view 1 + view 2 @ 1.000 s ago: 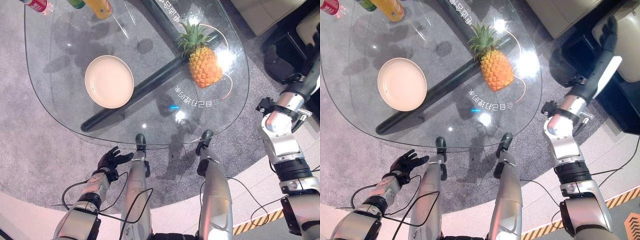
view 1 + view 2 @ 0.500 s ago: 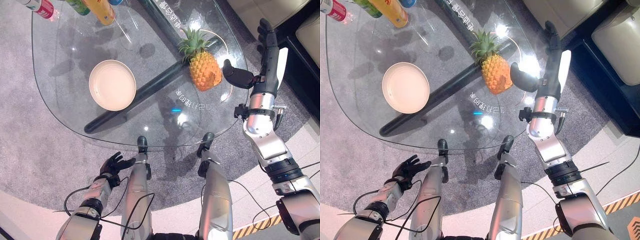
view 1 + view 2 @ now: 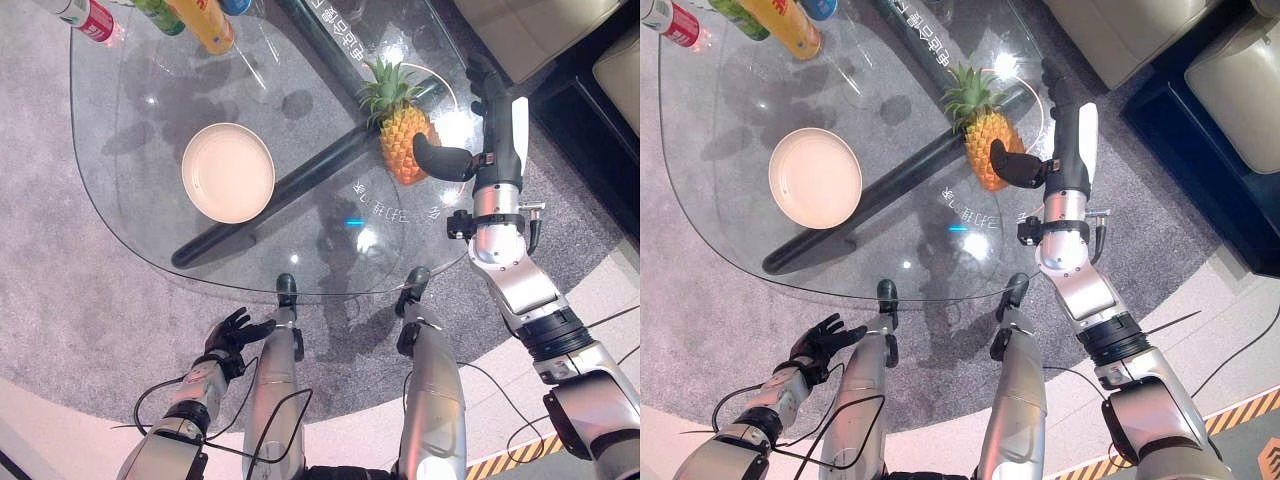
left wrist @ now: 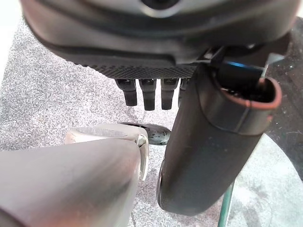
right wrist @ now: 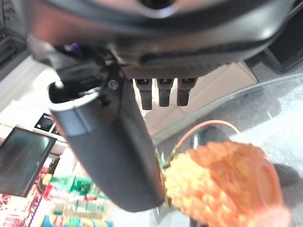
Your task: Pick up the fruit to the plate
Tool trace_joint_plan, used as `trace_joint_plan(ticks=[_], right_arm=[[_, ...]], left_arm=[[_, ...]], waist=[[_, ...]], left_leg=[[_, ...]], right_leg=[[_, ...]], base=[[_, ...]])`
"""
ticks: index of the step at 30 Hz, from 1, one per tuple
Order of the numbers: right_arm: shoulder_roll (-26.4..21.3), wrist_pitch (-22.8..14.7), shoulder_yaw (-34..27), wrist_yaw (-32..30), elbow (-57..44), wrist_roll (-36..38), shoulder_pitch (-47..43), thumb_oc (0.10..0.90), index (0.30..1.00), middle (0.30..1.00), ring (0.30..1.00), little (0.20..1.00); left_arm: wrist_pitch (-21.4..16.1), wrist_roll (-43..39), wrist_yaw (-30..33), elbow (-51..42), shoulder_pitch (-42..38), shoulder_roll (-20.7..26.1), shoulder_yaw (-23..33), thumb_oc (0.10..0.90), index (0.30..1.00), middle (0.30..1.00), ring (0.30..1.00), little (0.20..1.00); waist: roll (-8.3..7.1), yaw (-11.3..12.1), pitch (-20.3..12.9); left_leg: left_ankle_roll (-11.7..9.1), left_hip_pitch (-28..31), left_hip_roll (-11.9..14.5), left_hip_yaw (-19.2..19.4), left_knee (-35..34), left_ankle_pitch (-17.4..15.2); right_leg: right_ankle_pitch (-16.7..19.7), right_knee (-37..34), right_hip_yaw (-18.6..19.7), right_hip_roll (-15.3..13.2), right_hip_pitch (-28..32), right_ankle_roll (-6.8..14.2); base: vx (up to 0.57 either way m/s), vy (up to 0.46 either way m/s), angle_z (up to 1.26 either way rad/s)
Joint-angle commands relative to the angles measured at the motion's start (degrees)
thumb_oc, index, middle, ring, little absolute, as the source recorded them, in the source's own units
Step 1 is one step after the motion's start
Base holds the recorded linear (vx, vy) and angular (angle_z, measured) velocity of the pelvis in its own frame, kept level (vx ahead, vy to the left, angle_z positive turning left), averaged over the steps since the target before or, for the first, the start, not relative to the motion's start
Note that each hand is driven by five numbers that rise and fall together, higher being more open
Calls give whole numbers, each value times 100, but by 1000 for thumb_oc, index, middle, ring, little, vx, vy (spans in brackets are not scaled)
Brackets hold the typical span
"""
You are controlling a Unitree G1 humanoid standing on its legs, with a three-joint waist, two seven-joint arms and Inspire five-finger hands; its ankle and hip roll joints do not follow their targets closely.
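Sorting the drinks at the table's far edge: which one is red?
The red-labelled bottle, outermost at the left end of the row, beside the green bottle; the orange bottle comes next.

Bright overhead light. Glare spots on glass worktop (image 3: 140,220) beside pineapple (image 3: 403,140); bottle shadows soft on carpet below. Wrist views: right robot hand (image 5: 113,156) blurred, pineapple soft.

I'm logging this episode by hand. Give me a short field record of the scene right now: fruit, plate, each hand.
fruit: pineapple lying on the glass table, not yet lifted
plate: plate empty, to the robot's left of the pineapple
right hand: right hand open, beside the pineapple, thumb by the fruit's lower end
left hand: left hand open, low, off the table's near edge
other: bottles at the far edge
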Motion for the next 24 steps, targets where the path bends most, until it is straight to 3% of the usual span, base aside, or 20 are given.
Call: trace_joint_plan(ticks=[1, 24], right_arm=[[-190, -230, -79, -11, -622, 30, -371, 800, 900, 900, 900, 900], [-111, 642, 339, 208, 290, 443, -557, 800, 900, 900, 900, 900]], left_arm=[[-36, 80, 76, 89, 413, 77, -110, 800, 900, 900, 900, 900], [81, 102, 113, 0, 338, 141, -247, 800, 900, 900, 900, 900]], waist=[[279, -96, -128], [294, 5, -128]], left_leg=[[-32, -156, 129, 81, -159, 415], [-35, -231, 153, 61, -157, 466]], right_leg=[[-281, 155, 13, -387, 160, 434], [-253, 215, -43, -431, 87, 436]], base=[[0, 0, 0], [0, 0, 0]])
